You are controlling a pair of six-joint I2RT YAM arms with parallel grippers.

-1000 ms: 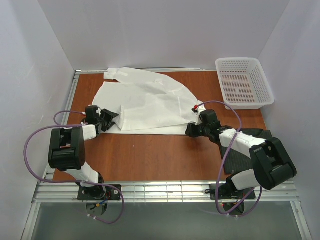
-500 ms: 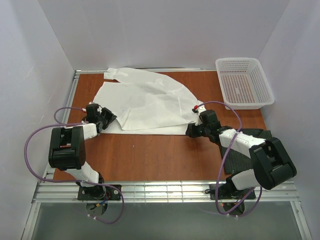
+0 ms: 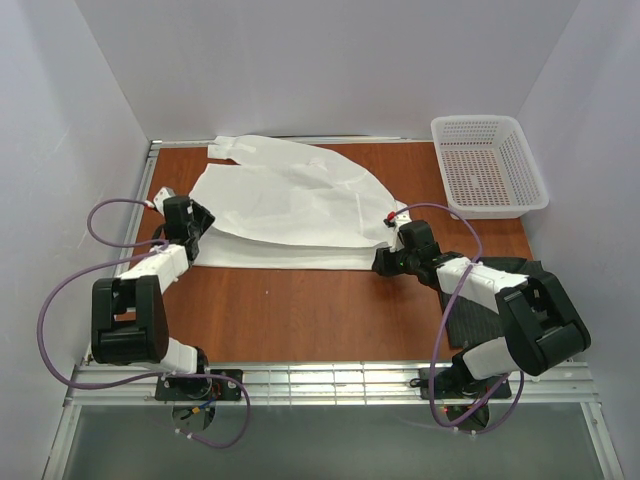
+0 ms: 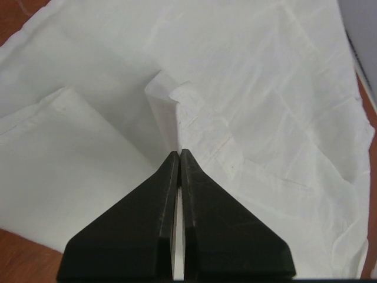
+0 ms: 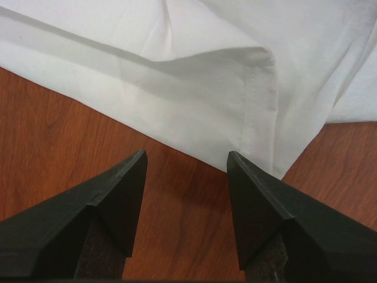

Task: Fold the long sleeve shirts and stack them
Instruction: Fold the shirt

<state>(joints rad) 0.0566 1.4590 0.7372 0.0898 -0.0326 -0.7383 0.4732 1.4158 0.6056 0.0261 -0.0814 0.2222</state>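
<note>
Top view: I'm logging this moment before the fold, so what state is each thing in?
white shirt: spread out, rumpled, left edge pinched.
left tool: shut on the white shirt.
right tool: open by the shirt's near right corner, holding nothing.
basket: upright, empty.

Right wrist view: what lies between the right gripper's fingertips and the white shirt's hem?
Bare wooden table before the left fingertip only, a narrow strip, shown in the right wrist view; the right gripper stands open, its right fingertip over the white shirt's edge.

- The shirt (image 3: 290, 205) lies spread across the far half of the table (image 3: 300, 310).
- The basket (image 3: 488, 165) stands in the far right corner.
- The left gripper (image 3: 194, 221) is at the shirt's left edge, and the right gripper (image 3: 384, 262) is at its near right corner.
</note>
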